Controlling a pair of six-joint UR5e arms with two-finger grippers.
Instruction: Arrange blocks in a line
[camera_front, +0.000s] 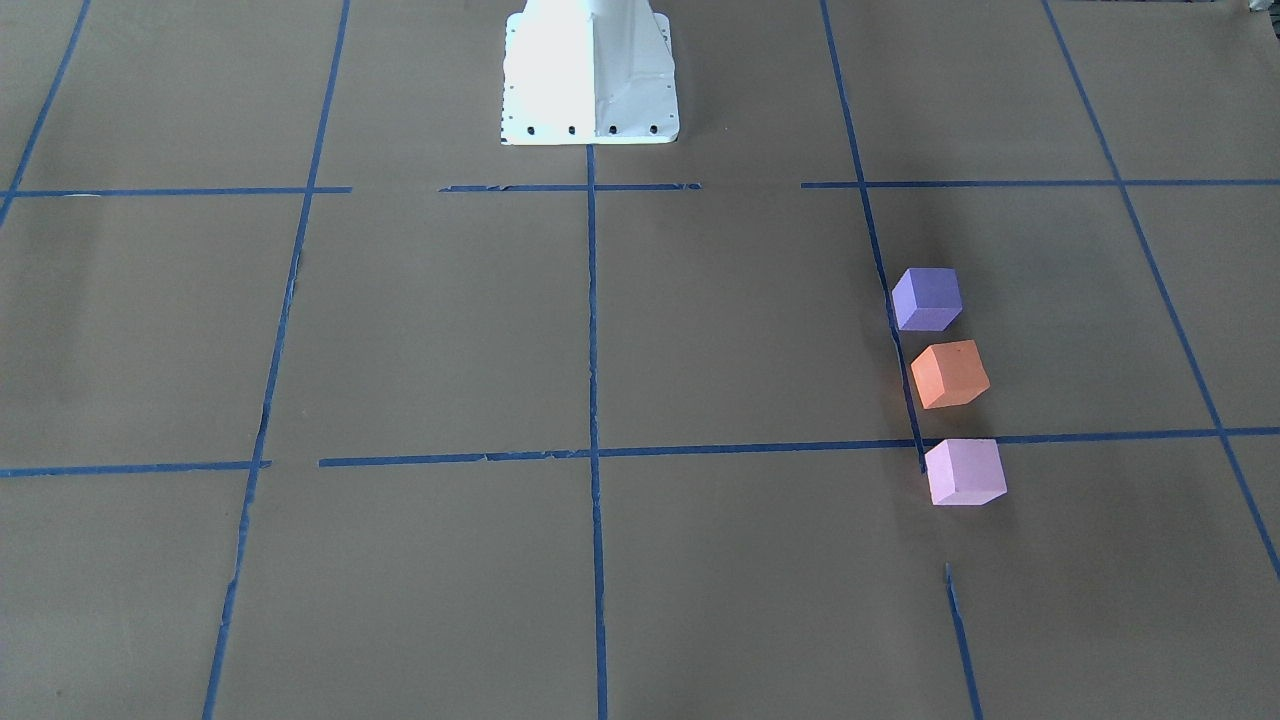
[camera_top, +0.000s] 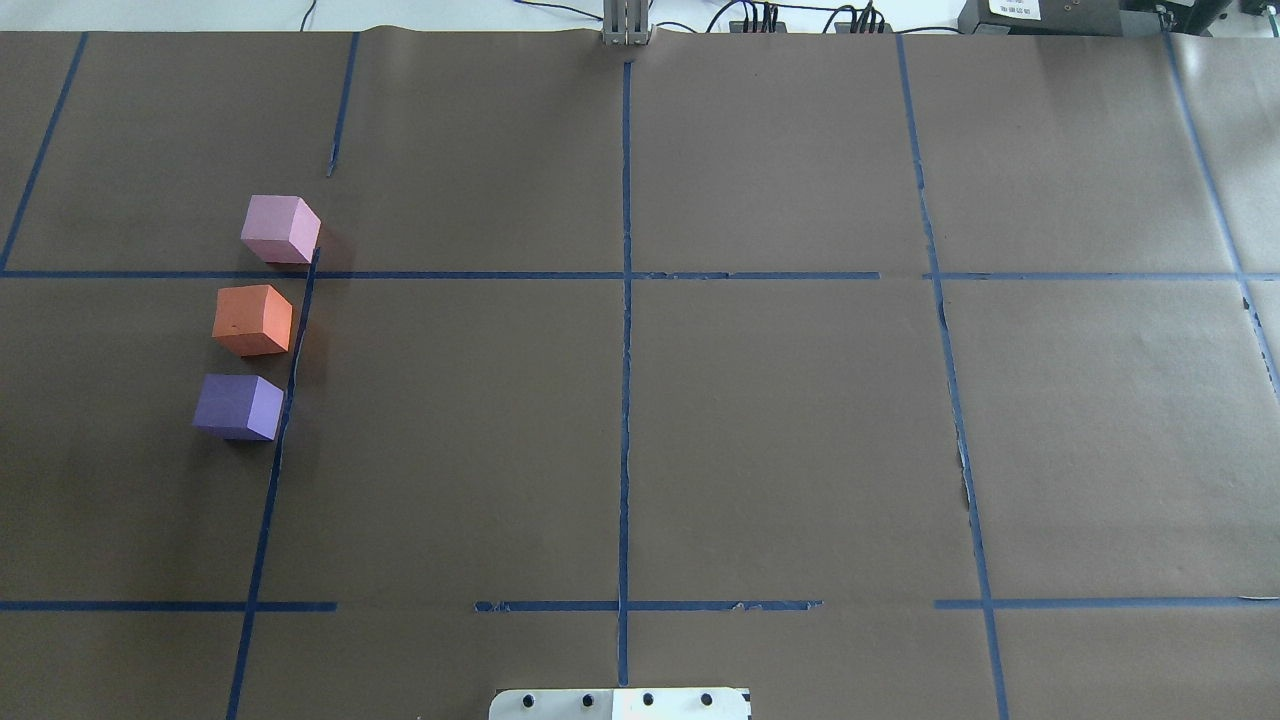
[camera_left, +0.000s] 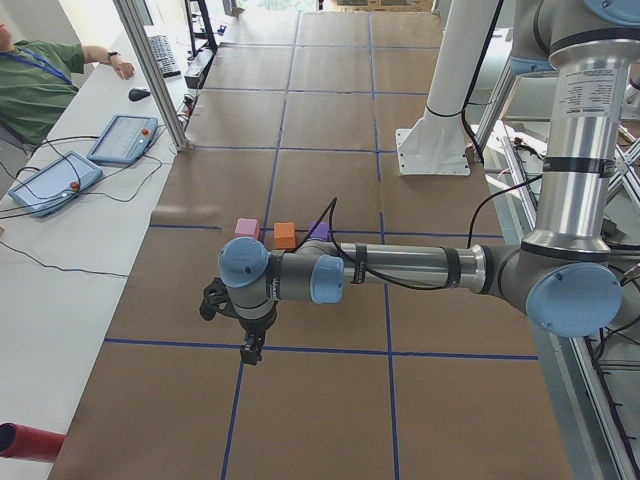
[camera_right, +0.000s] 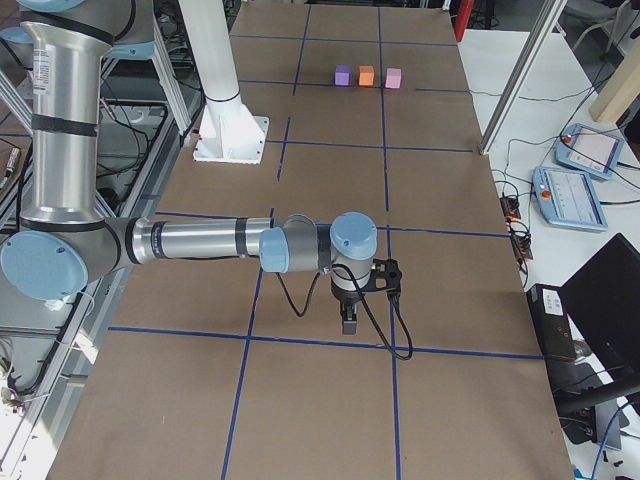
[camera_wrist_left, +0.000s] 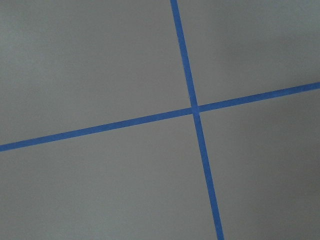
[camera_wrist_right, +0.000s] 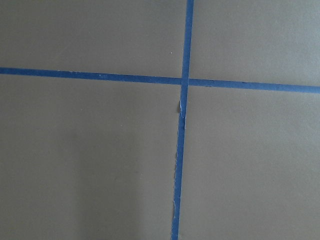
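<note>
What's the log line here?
row: purple block, orange block, pink block, gaps between | left gripper, right gripper: off blocks, state unclear

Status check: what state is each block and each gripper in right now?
purple block: resting on the table, row's end nearest the robot, ungripped.
orange block: resting, middle of the row, apart from both neighbours, slightly turned.
pink block: resting, row's far end, ungripped.
left gripper: over bare table, holds no block; open or shut cannot be told.
right gripper: over bare table, holds no block; open or shut cannot be told.
</note>
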